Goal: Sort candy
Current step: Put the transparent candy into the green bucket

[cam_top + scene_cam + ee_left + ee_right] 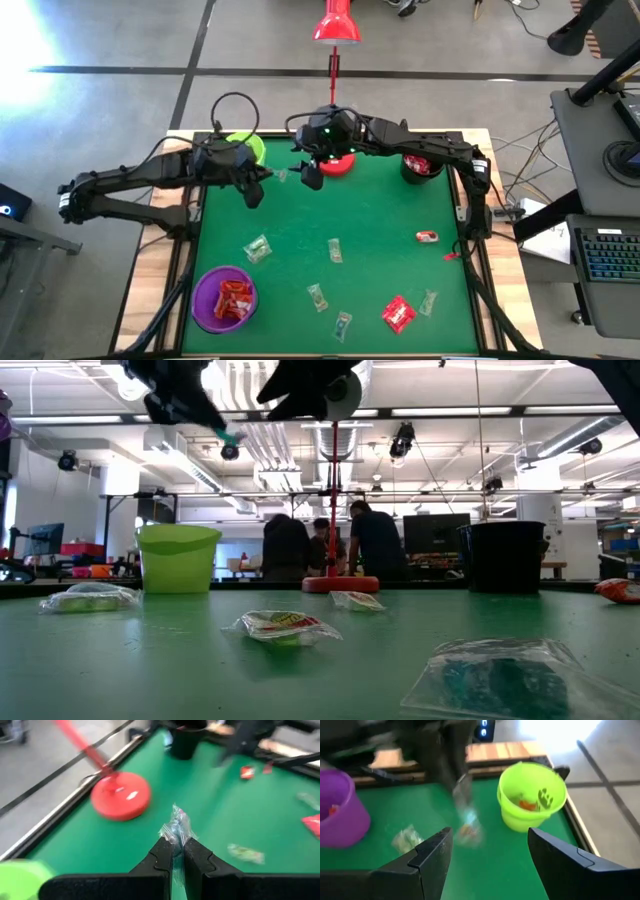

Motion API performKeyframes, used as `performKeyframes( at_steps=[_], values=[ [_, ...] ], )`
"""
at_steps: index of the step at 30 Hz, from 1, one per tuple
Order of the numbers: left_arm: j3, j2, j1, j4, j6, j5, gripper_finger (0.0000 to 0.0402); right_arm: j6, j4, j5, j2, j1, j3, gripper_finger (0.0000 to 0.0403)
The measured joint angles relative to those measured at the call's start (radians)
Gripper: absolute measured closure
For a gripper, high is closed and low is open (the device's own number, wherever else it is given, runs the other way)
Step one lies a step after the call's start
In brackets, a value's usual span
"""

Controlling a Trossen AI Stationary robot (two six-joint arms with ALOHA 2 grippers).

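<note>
One clear greenish candy (176, 826) hangs pinched in the left gripper (177, 854) beside the lime-green cup (245, 148); the right gripper (489, 851), jaws spread empty, hovers close and could collide.

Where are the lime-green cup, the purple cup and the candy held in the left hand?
lime-green cup (532, 795): right wrist view, on its outer wall.
purple cup (205, 300): high view, on its rim.
candy in the left hand (176, 826): left wrist view, on its crinkled wrapper.

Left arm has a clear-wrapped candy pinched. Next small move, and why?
Probably carry it over the lime-green cup and release. The left gripper is shut on the clear-wrapped candy, raised off the table just beside that cup. The right gripper waits open near the lamp base.
</note>
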Motion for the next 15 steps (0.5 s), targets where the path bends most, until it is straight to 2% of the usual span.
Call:
performKeyframes(
  at_steps=[7,12,15],
  values=[
    [0.0,-0.028,0.086,-0.136,0.005,-0.148,0.0401,0.025,-0.07,0.001,0.0,-0.011,0.0,0.0152],
    [0.0,-0.029,0.152,-0.206,0.004,-0.301,0.0401,-0.013,-0.078,0.001,0.0,-0.013,0.0,0.0152],
    [0.0,-0.025,0.191,-0.237,-0.006,-0.33,0.0401,-0.021,-0.078,0.001,0.0,-0.013,0.0,0.0152]
  ],
)
